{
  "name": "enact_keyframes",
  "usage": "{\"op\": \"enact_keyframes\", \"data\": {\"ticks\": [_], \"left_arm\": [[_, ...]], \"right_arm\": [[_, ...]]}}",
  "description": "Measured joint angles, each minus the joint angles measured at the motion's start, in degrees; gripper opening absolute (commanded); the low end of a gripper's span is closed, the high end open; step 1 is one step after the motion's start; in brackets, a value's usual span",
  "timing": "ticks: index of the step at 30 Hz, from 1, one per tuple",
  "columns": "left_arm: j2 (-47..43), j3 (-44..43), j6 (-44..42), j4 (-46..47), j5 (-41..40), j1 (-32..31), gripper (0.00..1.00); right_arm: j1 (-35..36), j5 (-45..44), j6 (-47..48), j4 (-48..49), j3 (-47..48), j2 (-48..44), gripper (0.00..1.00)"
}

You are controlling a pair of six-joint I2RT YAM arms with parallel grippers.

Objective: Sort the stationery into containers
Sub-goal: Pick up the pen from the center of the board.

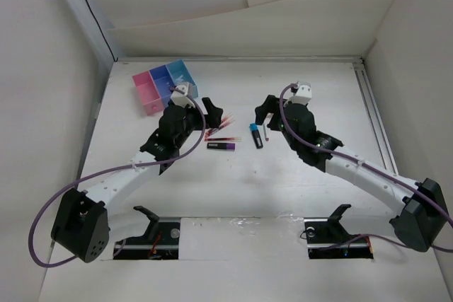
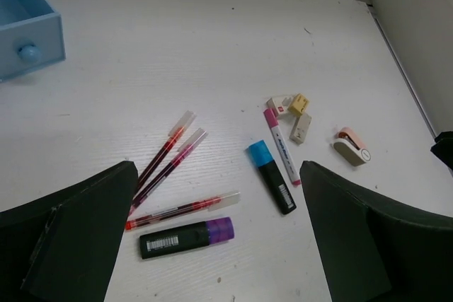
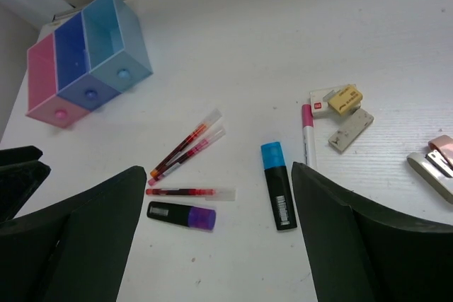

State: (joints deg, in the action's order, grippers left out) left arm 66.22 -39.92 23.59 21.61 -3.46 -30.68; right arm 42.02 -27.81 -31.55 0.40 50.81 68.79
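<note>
Hovering with left pincer [image 2: 217, 167] and right pincer [image 3: 219, 169] spread wide and empty, the left one over red pens [image 2: 166, 160] loose on the tabletop [image 2: 212, 47] (bins [image 3: 88, 58] well apart). Best straddle the purple-ended marker [image 2: 185, 238] crosswise before closing.

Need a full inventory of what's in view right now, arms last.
bins: three joined, pink, purple-blue, light blue; far left of table
red pens: three, thin, clear caps; loose at centre-left
purple-ended marker: one, black; just near side of the pens
blue-capped marker: one, black; centre
pink pen: one, pink and white; alongside blue-capped marker
erasers: three, white, yellow, beige; at pink pen's far end
small stapler: one, pink and white; right of erasers
left gripper: one, black, open; above the pens
right gripper: one, black, open; above the markers
</note>
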Motion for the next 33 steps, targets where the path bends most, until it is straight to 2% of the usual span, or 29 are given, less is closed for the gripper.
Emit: {"op": "enact_keyframes", "data": {"ticks": [3,6,7,10,11,16,21,23,28,33], "left_arm": [[-0.52,0.0,0.55,-0.28,-0.85,0.0,1.0],[-2.21,0.04,1.38,-0.24,-1.51,0.0,1.0],[-2.86,0.09,1.42,-0.13,-1.53,0.0,1.0],[-5.35,1.62,1.2,2.1,-1.25,0.0,1.0],[-6.78,3.13,1.05,3.15,-1.11,0.0,1.0],[-13.07,9.6,0.5,6.08,0.07,0.02,1.0],[-12.52,9.75,-1.49,8.2,4.83,0.0,1.0],[-10.71,9.01,-1.62,7.87,5.64,-0.04,1.0],[1.88,1.81,-1.97,5.11,7.04,-0.04,1.0],[7.34,1.55,-1.92,5.35,7.13,-0.04,1.0]], "right_arm": [[0.0,0.02,0.0,0.02,-0.07,-0.09,0.9],[0.0,0.13,-0.04,0.02,-0.07,-0.2,0.75],[0.0,0.22,-0.13,0.02,-0.07,-0.22,0.54],[0.0,0.7,-0.04,0.02,-0.11,-0.22,0.19],[0.0,0.74,-0.22,0.04,-0.13,-0.22,0.02],[0.0,0.85,-0.42,0.02,-0.17,-0.22,0.0],[0.0,0.83,-0.42,0.04,-0.17,-0.17,0.0],[0.0,0.85,-0.42,0.02,-0.17,-0.11,0.0],[0.0,0.57,-0.42,0.02,-0.2,-0.09,0.0],[-0.07,-0.26,-0.42,0.02,-0.2,-0.09,0.0]]}}
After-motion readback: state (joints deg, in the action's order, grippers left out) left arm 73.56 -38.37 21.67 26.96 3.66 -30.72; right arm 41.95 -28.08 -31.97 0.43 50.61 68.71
